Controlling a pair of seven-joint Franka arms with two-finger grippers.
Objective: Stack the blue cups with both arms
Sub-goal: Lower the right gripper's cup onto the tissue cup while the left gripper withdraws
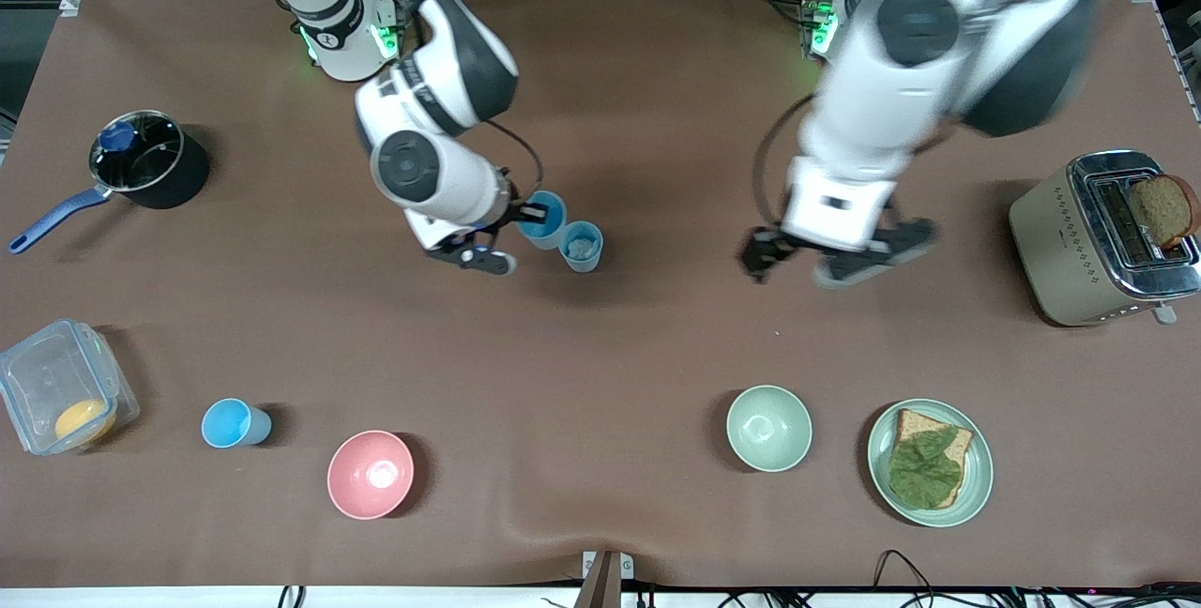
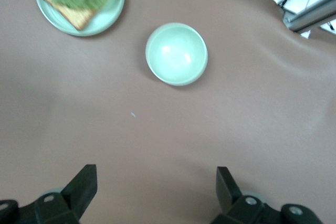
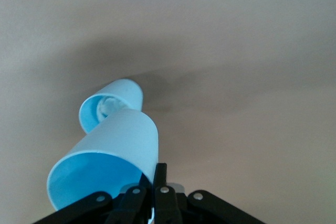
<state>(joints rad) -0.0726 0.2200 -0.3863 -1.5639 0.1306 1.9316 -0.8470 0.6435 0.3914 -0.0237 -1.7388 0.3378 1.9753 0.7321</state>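
My right gripper [image 1: 531, 212] is shut on the rim of a bright sky-blue cup [image 1: 544, 220]. It holds the cup beside a paler grey-blue cup [image 1: 582, 245], which stands on the table's middle. In the right wrist view the held cup [image 3: 107, 163] tilts, with one finger inside its rim at my gripper [image 3: 156, 179]; the paler cup [image 3: 111, 104] is just past it. Another sky-blue cup [image 1: 235, 423] stands near the front camera, toward the right arm's end. My left gripper [image 1: 830, 258] is open and empty over bare table, as its own view [image 2: 156, 182] shows.
A dark pot [image 1: 141, 158] and a clear box [image 1: 61, 397] are at the right arm's end. A pink bowl [image 1: 371, 474], a pale green bowl [image 1: 768, 427] and a plate with toast [image 1: 929, 463] lie near the front. A toaster [image 1: 1098, 237] stands at the left arm's end.
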